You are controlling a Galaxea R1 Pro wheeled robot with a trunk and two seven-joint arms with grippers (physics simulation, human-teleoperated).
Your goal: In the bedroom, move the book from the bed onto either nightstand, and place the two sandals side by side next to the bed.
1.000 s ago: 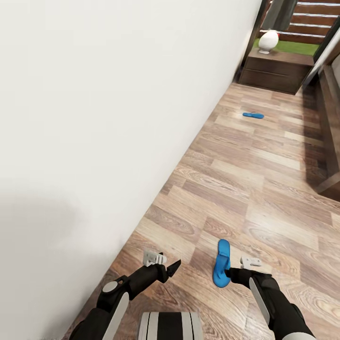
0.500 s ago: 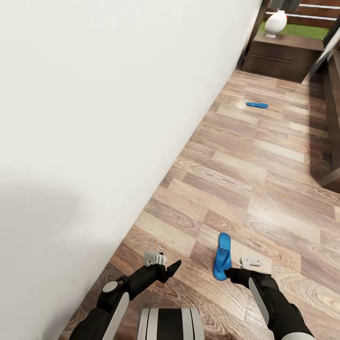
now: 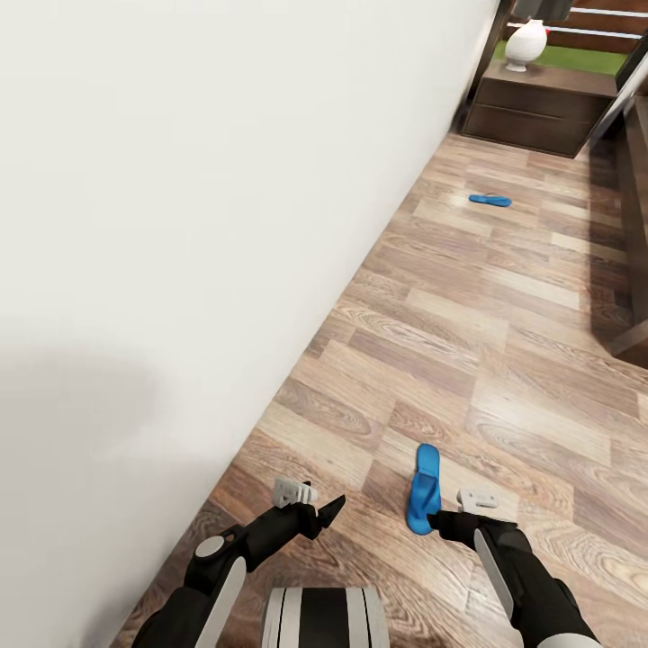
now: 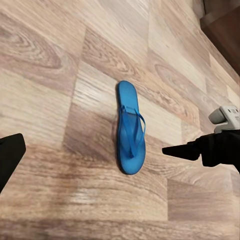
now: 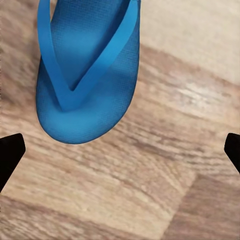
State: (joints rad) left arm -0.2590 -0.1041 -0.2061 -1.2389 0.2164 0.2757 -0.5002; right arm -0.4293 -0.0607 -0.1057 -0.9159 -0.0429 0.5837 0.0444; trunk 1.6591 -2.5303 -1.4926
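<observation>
Hovering w/ jaws wide, empty, right pincer (image 3: pixel 435 519) sits just off near sandal (image 3: pixel 422 489); open floor (image 3: pixel 468 360) beyond.

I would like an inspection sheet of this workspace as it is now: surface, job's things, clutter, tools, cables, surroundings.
Surface: wood-plank floor, bare planks between the things.
Job's things: near sandal flat on the floor by the right tool; far sandal apart, nearer the nightstand.
Clutter: white vase on the nightstand.
Tools: left tool open, empty; right tool open, beside the near sandal, not gripping it.
Cables: nothing seen.
Surroundings: white wall along the robot's left.
</observation>
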